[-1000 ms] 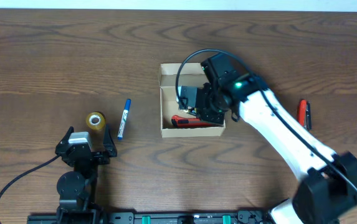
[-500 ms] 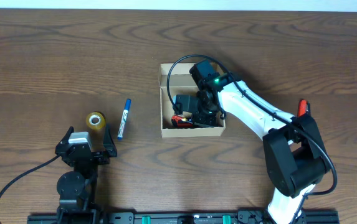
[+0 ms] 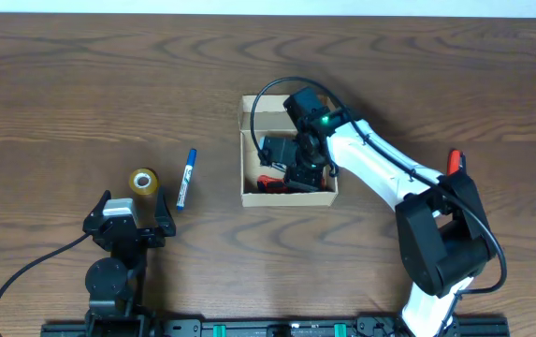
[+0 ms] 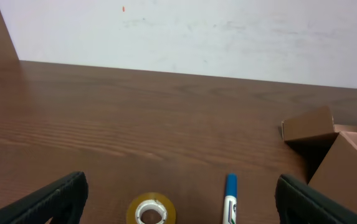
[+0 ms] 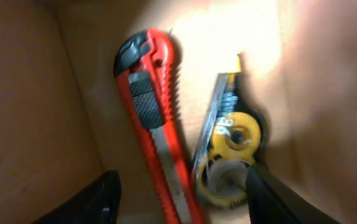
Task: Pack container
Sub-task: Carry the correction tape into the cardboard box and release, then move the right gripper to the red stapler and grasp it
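The container (image 3: 286,198), an open tan cardboard box, sits near the middle of the wooden counter (image 3: 80,84), a little toward 3 o'clock in the overhead view. The right pincer (image 5: 184,199) reaches down inside it, its fingers (image 5: 103,199) spread wide and clamped on nothing. Between them on the box floor lie a red box cutter (image 5: 156,124) and, just at its 3 o'clock, a blurred yellow-and-black dispenser (image 5: 231,143), side by side. The left pincer (image 3: 127,220) rests low at 7 o'clock of the counter, also wide open and empty. A yellow tape roll (image 3: 143,181) lies just at its 12 o'clock, with a blue marker (image 3: 186,178) near the roll's 3 o'clock. A small red-and-black item (image 3: 456,170) lies well apart at 3 o'clock of the container.
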